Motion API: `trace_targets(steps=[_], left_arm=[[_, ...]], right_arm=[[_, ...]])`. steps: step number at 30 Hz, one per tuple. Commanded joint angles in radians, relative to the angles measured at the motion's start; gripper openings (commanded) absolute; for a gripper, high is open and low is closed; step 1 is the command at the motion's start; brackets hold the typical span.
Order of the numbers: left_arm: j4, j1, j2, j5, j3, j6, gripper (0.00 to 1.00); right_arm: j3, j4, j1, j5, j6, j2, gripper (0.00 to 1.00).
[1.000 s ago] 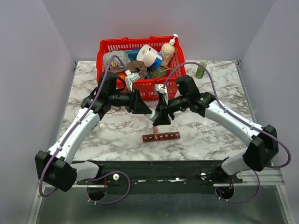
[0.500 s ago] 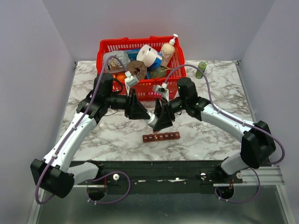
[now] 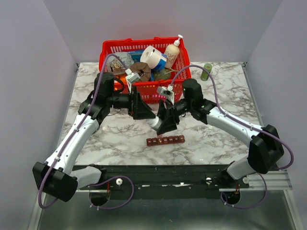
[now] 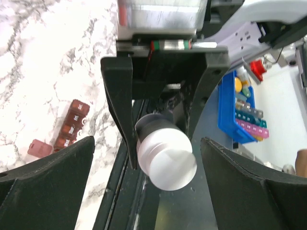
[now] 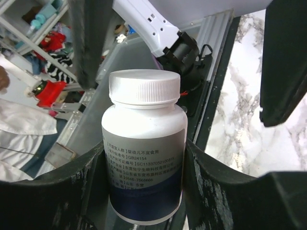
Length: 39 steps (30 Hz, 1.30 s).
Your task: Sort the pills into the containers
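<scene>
My right pincer (image 5: 144,160) is clamped on the white bottle (image 5: 144,127). My left pincer (image 4: 147,140) faces it, fingers (image 4: 48,187) spread wide around the cap (image 4: 168,163), not touching. The pill box (image 3: 165,140) lies on the table (image 3: 216,139), just beneath both pincers.

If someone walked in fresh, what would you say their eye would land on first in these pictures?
Most likely the white-capped pill bottle, gripped by the right gripper over mid-table, with the open left gripper facing its cap. Next comes the crowded red basket at the table's far edge, then the red-brown pill strip lying nearer the front edge.
</scene>
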Motion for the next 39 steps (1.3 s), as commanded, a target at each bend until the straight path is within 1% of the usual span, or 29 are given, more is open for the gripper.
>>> trace_targets(steps=[1,3,4,6,7,9,10,12,15,16,17,18,20,23,26,31,33,39], left_arm=[[0.170,0.025,-0.066,-0.026,0.001,-0.184,0.99],[0.181,0.034,-0.086,-0.055,-0.011,-0.228,0.99],[0.172,0.045,-0.095,-0.081,-0.014,-0.238,0.99],[0.137,0.059,-0.114,-0.162,-0.032,-0.253,0.99],[0.123,0.063,-0.119,-0.199,-0.037,-0.280,0.99],[0.071,0.068,-0.128,-0.290,-0.054,-0.304,0.99],[0.067,0.068,-0.129,-0.342,-0.063,-0.320,0.99],[0.061,0.067,-0.132,-0.397,-0.086,-0.382,0.99],[0.118,0.065,-0.140,-0.446,-0.132,-0.471,0.99],[0.141,0.062,-0.139,-0.446,-0.143,-0.495,0.99],[0.170,0.060,-0.136,-0.428,-0.158,-0.520,0.99],[0.231,0.050,-0.131,-0.420,-0.163,-0.576,0.99],[0.255,0.036,-0.123,-0.420,-0.152,-0.600,0.99],[0.242,0.020,-0.108,-0.427,-0.134,-0.589,0.99],[0.233,0.019,-0.102,-0.423,-0.138,-0.584,0.97],[0.167,0.016,-0.097,-0.446,-0.138,-0.546,0.90],[0.150,0.014,-0.097,-0.453,-0.137,-0.532,0.90],[0.163,0.011,-0.093,-0.434,-0.140,-0.540,0.82]], right_arm=[[0.079,-0.202,0.008,0.091,-0.189,-0.025,0.08],[0.117,-0.267,0.008,0.132,-0.310,-0.028,0.08],[0.129,-0.336,0.008,0.192,-0.353,-0.037,0.08],[0.155,-0.376,0.006,0.235,-0.443,-0.046,0.08],[0.168,-0.433,0.008,0.308,-0.486,-0.063,0.08],[0.194,-0.464,0.011,0.376,-0.568,-0.078,0.08],[0.200,-0.510,0.011,0.465,-0.608,-0.086,0.08],[0.206,-0.524,0.016,0.542,-0.674,-0.112,0.08],[0.212,-0.544,0.034,0.657,-0.738,-0.132,0.08],[0.223,-0.561,0.042,0.681,-0.752,-0.131,0.08],[0.226,-0.568,0.068,0.745,-0.763,-0.131,0.08],[0.228,-0.573,0.083,0.784,-0.783,-0.125,0.08],[0.229,-0.578,0.121,0.865,-0.798,-0.122,0.08],[0.234,-0.576,0.149,0.936,-0.817,-0.111,0.08],[0.243,-0.578,0.154,0.961,-0.823,-0.106,0.08],[0.251,-0.576,0.158,0.981,-0.823,-0.095,0.08],[0.254,-0.576,0.160,0.988,-0.820,-0.091,0.08],[0.264,-0.576,0.161,0.998,-0.814,-0.074,0.08]])
